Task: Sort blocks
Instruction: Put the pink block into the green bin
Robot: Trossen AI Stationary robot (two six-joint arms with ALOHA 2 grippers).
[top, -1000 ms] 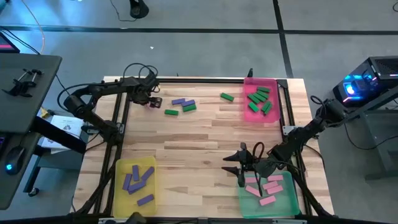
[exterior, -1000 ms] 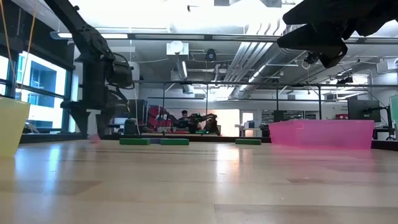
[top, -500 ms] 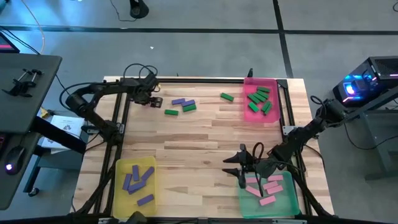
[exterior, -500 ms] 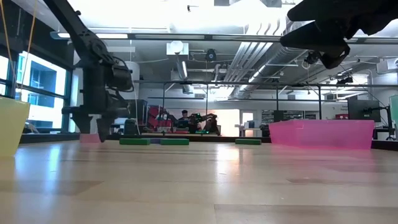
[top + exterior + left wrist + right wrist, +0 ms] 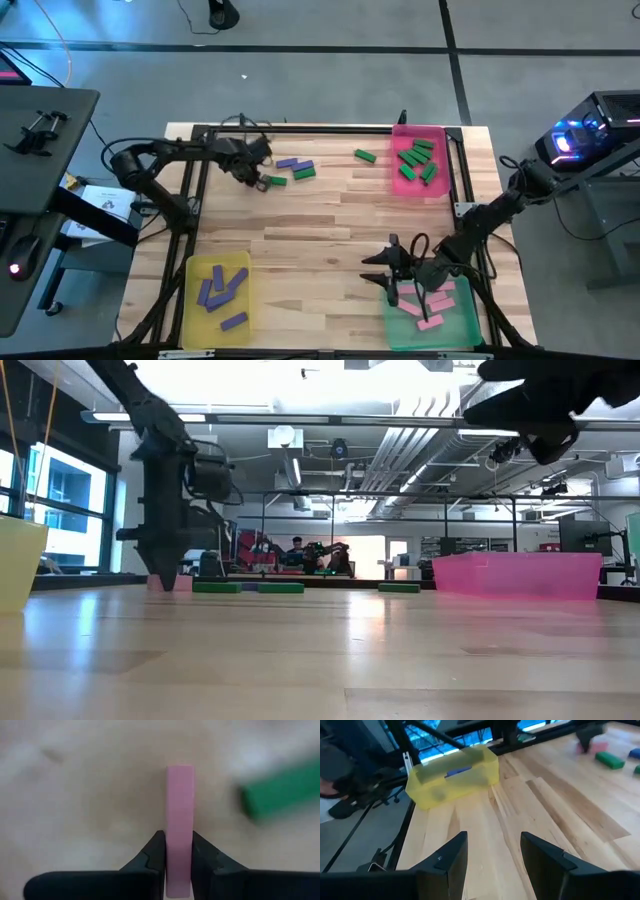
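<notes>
Left gripper: the left gripper (image 5: 178, 857) is clamped on a pink block (image 5: 180, 820), the two dark fingers (image 5: 152, 852) pressed flat against its long sides near one end.

Block's long axis: it runs straight out ahead of the fingers, in line with the wrist, most of the bar standing free beyond the tips.

Position on the table: in the high view the left gripper (image 5: 255, 172) sits at the far left of the wooden table (image 5: 320, 220), just beside a green block (image 5: 276, 181) and near two purple blocks (image 5: 294, 164); the low view shows its tips down at the tabletop.

Way to go: pink blocks lie in the green tray (image 5: 432, 312) at the near right corner, diagonally across the table from the held block. By that evidence the carry would run the whole diagonal.

Nearer arm: the right gripper (image 5: 400, 270) hangs at that green tray's edge, fingers apart and holding nothing, so it is much closer to the destination; the left arm is the one nearer the unsorted cluster.

Other trays: the pink tray (image 5: 420, 160) at the far right holds green blocks; the yellow tray (image 5: 218, 290) at the near left holds purple ones.

Loose pieces: another green block (image 5: 364, 155) lies alone beside the pink tray.

Writing and brands: none legible on blocks, trays or arms.
</notes>
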